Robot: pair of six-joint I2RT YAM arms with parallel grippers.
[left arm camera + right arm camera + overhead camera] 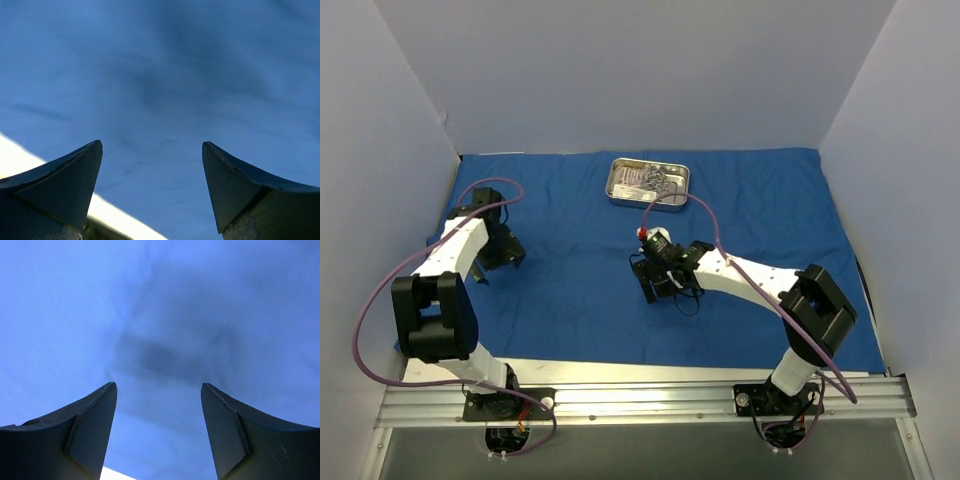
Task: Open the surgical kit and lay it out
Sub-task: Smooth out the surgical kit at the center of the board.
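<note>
The royal-blue cloth wrap (760, 210) of the surgical kit lies spread flat over most of the table. On it at the back centre stands the small steel tray (616, 192), holding a tangle of steel instruments (661, 182). My left gripper (503, 257) hovers low over the cloth's left part, open, with only blue cloth (160, 75) between its fingertips (95, 150). My right gripper (656, 284) is at the cloth's middle, in front of the tray, pointing down. It is open too (159, 386), over bare cloth (165, 300). Neither holds anything.
White walls close in the left, back and right sides. A bare strip of white table (650, 372) shows between the cloth's near edge and the aluminium rail (640, 402) carrying the arm bases. A purple cable (705, 212) arcs from the right arm close to the tray.
</note>
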